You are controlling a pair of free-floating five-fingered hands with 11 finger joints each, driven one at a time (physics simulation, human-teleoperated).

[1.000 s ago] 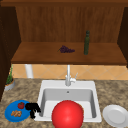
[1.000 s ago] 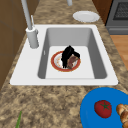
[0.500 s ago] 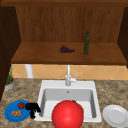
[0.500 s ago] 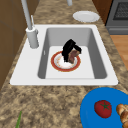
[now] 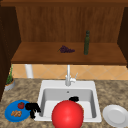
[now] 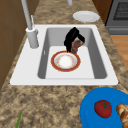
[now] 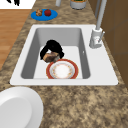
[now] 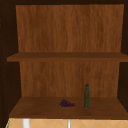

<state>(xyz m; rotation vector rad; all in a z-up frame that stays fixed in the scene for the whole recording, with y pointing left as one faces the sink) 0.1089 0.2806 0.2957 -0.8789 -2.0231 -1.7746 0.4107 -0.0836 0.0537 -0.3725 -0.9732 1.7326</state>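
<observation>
now the right hand [image 6: 71, 39], fingers curled round a brown chunk of food [image 6: 77, 45], sits higher in the sink [image 6: 100, 65] than half a second ago — the chunk has come up off the red-rimmed plate [image 6: 65, 61] and hangs just above its far edge. the left hand [image 5: 32, 108] hovers, fingers curled and holding nothing, beside the blue plate [image 5: 10, 112] — bearing a tomato [image 5: 21, 105].

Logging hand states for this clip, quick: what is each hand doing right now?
Left hand: beside the blue plate, holding nothing; fingers cannot be told.
Right hand: in the sink above the red-rimmed plate, shut on a brown chunk of food.
</observation>
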